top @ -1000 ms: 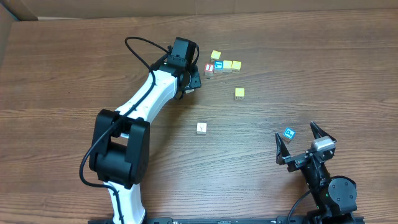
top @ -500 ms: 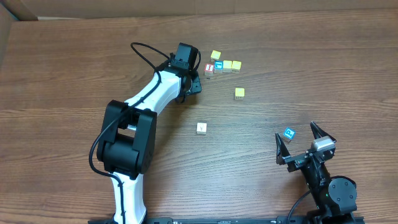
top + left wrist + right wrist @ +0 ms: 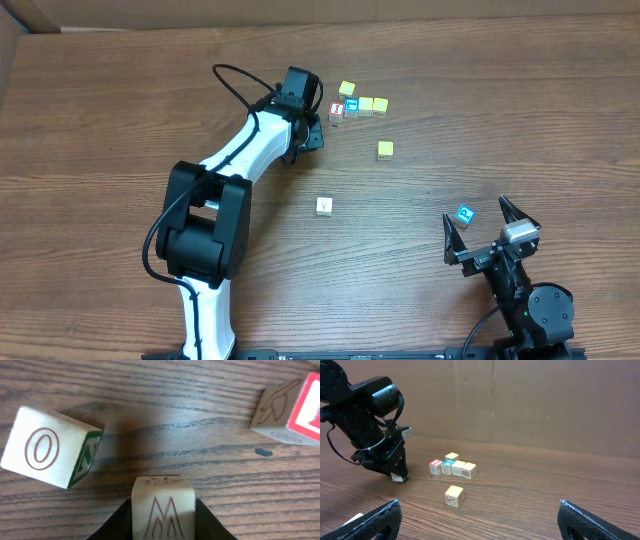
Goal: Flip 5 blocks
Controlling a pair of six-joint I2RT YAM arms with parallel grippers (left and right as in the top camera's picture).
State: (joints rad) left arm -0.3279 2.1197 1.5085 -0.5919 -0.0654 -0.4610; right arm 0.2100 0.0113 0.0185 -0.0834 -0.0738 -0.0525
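**Ana:** Since a second ago, what has changed on the wooden table [image 3: 90,130]?

**Ben:** Only the white left arm [image 3: 235,165]. Its elbow has swung toward the table's middle, and its wrist has edged slightly toward the row of blocks [image 3: 360,104] near the far edge. The right gripper [image 3: 480,510] and every loose block lie as they did.

**Ana:** How do the grippers stand?

**Ben:** The left gripper [image 3: 163,506] is low over the table, just left of that row. Its black fingers press both flanks of a cream M block [image 3: 162,491], having narrowed onto it. The right gripper, near the front right corner, is spread wide and holds nothing. The blue P block [image 3: 465,214] sits just ahead of it.

**Ana:** And the other blocks?

**Ben:** A cream block [image 3: 324,205] sits near the table's middle. A yellow block [image 3: 385,149] lies between it and the row. In the left wrist view, an O block [image 3: 50,455] lies skewed to the left of the M block, apart from it. A red-faced cube [image 3: 295,405] sits farther off to the right.

**Ana:** How would the M block handle?

**Ben:** It looks like a small wooden cube, so it is likely light, rigid and smooth-sided. It is best held on two opposite flat faces, centred. A pinch near an edge could let it twist or pop free while being turned.
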